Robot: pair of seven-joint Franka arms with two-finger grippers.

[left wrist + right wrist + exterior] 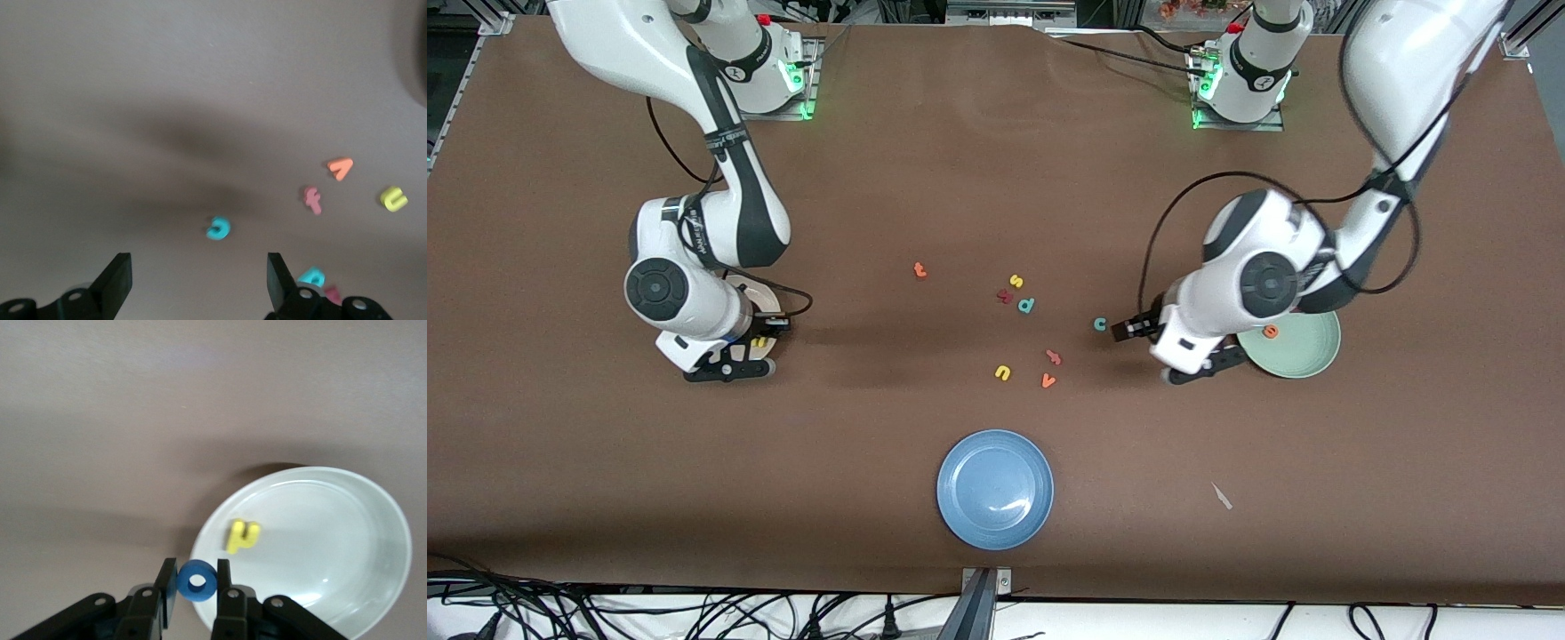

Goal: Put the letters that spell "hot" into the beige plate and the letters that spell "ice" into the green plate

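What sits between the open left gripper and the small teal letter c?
Nothing: the left wrist view shows only bare brown tabletop between the left gripper and the small teal letter c.

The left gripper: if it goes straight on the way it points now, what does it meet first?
Most likely the teal c. It lies on the bare table between the open fingers of the left gripper, with nothing before it, though depth is hard to judge.

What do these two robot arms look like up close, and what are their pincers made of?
Both arms are glossy white with rounded dark grey joint caps and black bands. Loose black cables loop alongside each. Green lights glow at their bases. The left end effector and right end effector each have two flat black fingers on a black bracket.
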